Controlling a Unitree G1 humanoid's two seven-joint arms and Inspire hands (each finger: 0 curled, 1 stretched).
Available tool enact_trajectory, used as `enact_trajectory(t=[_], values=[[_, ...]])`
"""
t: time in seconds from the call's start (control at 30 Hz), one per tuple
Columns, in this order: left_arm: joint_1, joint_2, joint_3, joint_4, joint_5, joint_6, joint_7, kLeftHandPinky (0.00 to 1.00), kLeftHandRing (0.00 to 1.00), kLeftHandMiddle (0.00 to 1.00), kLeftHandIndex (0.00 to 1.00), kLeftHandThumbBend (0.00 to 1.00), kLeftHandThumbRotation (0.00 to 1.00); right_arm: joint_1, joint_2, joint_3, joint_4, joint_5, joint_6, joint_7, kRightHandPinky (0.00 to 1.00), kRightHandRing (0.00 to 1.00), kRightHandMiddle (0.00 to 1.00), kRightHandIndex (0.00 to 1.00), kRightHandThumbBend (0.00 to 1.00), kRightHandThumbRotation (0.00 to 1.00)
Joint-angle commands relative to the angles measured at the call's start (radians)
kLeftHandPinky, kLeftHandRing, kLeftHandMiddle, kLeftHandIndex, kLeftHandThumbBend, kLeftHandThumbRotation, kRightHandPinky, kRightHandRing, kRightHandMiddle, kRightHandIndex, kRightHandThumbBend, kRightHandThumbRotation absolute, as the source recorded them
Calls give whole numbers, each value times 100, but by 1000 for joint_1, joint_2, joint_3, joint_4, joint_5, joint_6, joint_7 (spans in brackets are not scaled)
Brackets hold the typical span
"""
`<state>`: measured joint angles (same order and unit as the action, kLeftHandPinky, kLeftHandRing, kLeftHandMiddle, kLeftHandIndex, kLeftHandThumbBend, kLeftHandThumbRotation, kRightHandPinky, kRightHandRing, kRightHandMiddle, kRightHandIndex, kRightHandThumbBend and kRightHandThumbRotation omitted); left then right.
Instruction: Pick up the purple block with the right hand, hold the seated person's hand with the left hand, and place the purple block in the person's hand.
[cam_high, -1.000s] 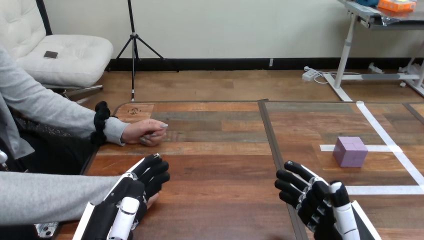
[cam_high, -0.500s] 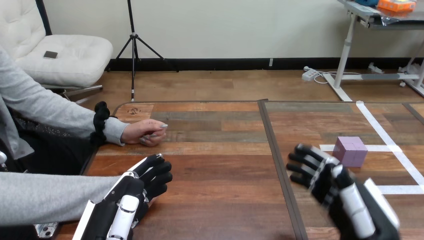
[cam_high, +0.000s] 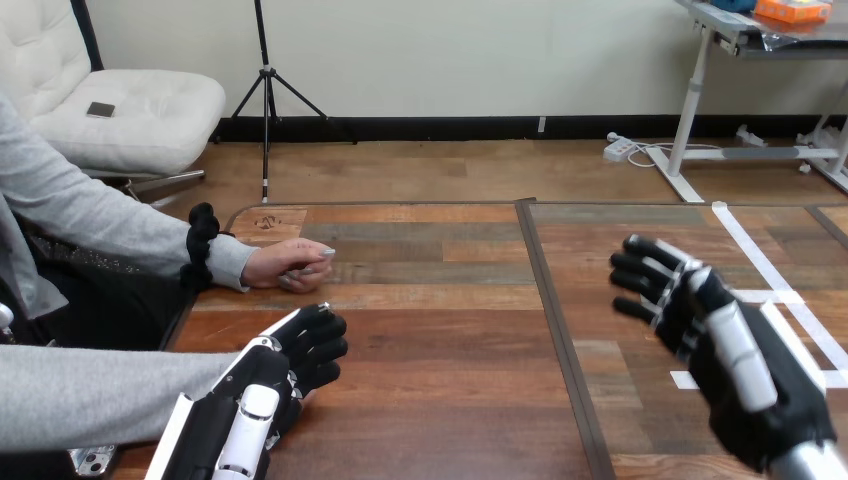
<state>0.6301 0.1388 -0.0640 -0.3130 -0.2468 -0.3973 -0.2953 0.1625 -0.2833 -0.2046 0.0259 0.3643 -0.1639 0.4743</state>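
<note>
Where the purple block lies cannot be told: the right hand (cam_high: 745, 375) hangs over the spot on the table's (cam_high: 450, 330) right half where the white tape lines (cam_high: 748, 243) cross, and it covers whatever sits there. That hand is open, with its black-and-white fingers (cam_high: 655, 262) spread and nearly straight, pointing toward the far-left corner and holding nothing.

Two robot hands are in view, and two arms of the person. The left hand (cam_high: 270, 375) is near the table's left edge, close to the near-left corner. It is over the person's near hand (cam_high: 303, 398), of which a small patch shows just beside it, at the end of a grey sleeve (cam_high: 100, 395) that comes in from the left edge. Whether the left hand grips that hand, rests on it or does neither cannot be told.

The person's far hand (cam_high: 288, 266) lies on the table by the left edge — loosely closed, empty, well apart from both robot hands.
</note>
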Motion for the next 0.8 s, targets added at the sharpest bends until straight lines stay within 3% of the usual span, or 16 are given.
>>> enact_trajectory(t=[0.0, 0.27, 0.77], values=[[-57, -8, -1, -22, -7, -6, -5, 78, 83, 82, 80, 49, 91, -161, -35, -34, 102, 11, 18, -1, 96, 91, 87, 87, 68, 88], [-61, -8, 1, -20, -8, -3, -6, 74, 83, 82, 79, 50, 91, -246, -49, -48, 212, -6, -3, -9, 96, 89, 87, 87, 70, 87], [-67, -5, 7, -22, -15, 4, -9, 71, 83, 83, 80, 50, 90, -491, -108, -52, 530, -128, -72, -72, 87, 85, 84, 84, 69, 85]])
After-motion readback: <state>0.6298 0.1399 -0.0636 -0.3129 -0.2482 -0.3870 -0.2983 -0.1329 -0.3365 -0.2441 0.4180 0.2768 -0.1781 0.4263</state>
